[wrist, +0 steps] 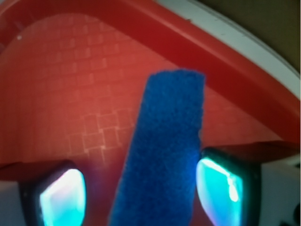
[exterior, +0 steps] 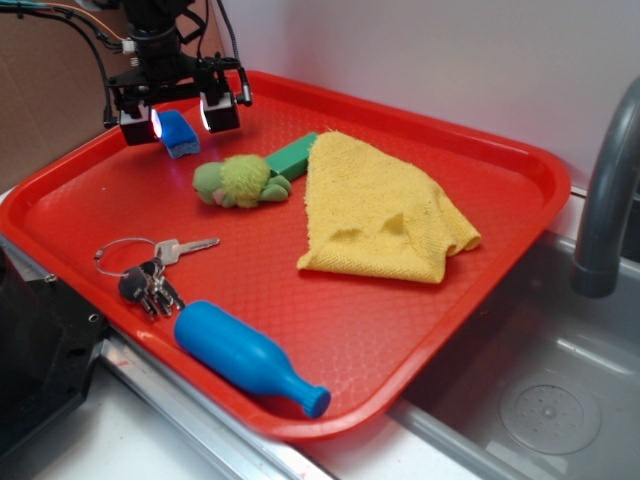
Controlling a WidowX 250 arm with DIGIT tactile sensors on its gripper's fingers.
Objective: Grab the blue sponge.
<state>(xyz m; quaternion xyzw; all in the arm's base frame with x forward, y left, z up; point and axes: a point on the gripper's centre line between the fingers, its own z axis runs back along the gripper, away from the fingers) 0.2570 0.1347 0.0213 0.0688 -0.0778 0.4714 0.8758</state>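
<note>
- One blue sponge [exterior: 180, 133] sits at the tray's far-left corner, a small block with rounded corners, coarse-pored on top, with a paler layer underneath.
- The gripper [exterior: 180, 117] straddles it with jaws spread wide; in the wrist view there is a clear gap at one finger and the other finger [wrist: 225, 188] lies close beside the sponge [wrist: 167, 150], so nothing is clamped.
- The red tray [exterior: 420, 330] is plastic with a fine embossed pattern and a raised, rounded rim that curves close behind the sponge.
- Bare tray floor lies open left and in front of the sponge.
- A fuzzy green plush toy [exterior: 242, 182] lies near, to the right, touching a green rectangular block [exterior: 292, 157].
- A rumpled yellow cloth [exterior: 380, 210] covers that block's far end.
- Keys on a ring [exterior: 150, 268] and a smooth blue bottle-shaped object [exterior: 245, 357] lie close together, near the front edge.
</note>
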